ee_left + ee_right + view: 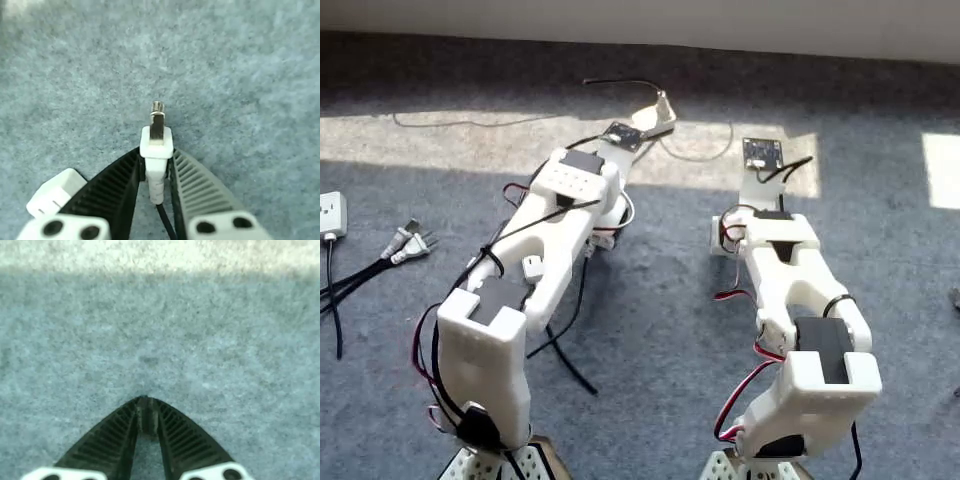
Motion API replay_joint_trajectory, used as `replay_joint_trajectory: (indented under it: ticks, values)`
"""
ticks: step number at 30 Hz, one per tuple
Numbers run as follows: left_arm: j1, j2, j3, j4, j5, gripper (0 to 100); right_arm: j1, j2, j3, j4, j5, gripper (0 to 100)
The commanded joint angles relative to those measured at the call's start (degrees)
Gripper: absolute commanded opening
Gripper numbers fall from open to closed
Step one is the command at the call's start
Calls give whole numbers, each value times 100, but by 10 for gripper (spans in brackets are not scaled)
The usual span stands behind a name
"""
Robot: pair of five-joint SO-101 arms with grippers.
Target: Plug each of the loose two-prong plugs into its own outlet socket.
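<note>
Two-prong plug, white and small, sits pinched in the left gripper. The ribbed jaws are clamped on the sides of its moulded body, the metal prongs jut clear ahead of the tips, and the cord trails back between the jaws. I judge it light and rigid, with smooth plastic that could twist in the grip when pressed against a socket. The body just behind the prongs is the place to hold it, not the blades or the limp cord, which will drag but hardly resist. In the high view this plug is well apart from the white outlet block, far across the grey carpet, while two more loose plugs lie just beside the outlet block. The left arm stretches long and low, pointing away from the outlet block. The right arm is farther still from the outlet block. The right gripper faces down at the carpet with its jaws together on nothing.
</note>
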Motion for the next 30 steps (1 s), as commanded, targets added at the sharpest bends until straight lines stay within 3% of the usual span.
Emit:
replay_joint_trajectory:
  ticks: [1, 10, 15, 19, 25, 30]
  values:
    - [295, -84, -875, 440, -18, 13, 4, 13, -268, -13, 53, 9]
    - [804, -602, -1569, 712, -9, 6, 31, 13, -277, -13, 35, 9]
    - [1200, -1912, -752, 589, 273, 6, 40, 13, -286, -13, 18, 9]
    - [1244, -3301, 1226, -826, 457, 6, 40, 13, -286, -13, 18, 9]
    - [1191, -6018, 4989, -4229, 149, 6, 40, 13, -286, -13, 18, 9]
    - [1235, -7407, 7213, -6664, 141, 7, 40, 13, -277, -13, 18, 9]
